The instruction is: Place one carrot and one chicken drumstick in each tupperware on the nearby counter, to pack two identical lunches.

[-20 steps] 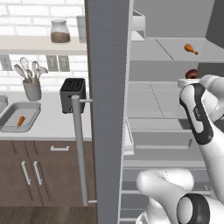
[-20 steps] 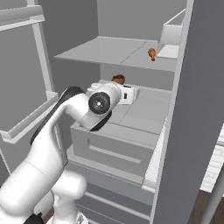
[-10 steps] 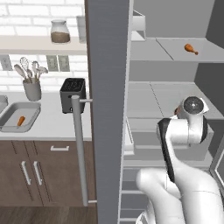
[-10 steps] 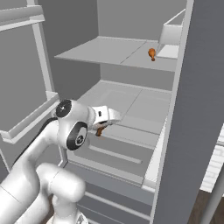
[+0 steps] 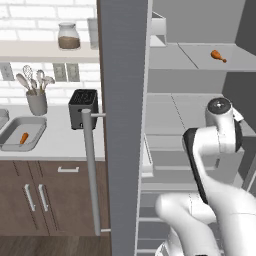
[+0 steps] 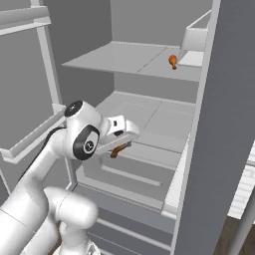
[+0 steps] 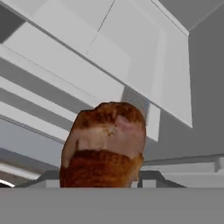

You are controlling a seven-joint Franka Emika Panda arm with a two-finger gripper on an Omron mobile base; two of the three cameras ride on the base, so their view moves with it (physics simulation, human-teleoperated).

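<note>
Toaster: black, it stands on the counter near the fridge door.
Utensil holder: grey cup with spoons, at the wall.
Jar: glass, brown content, on the wall shelf.
Fridge door: open, with long bar handle.

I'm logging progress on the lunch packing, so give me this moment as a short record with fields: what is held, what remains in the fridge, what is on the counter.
held: a chicken drumstick in the gripper, in front of the open fridge's middle shelf
fridge, upper shelf: second drumstick
counter: grey tupperware with one carrot in it; black toaster; utensil holder
wall shelf: jar
</note>
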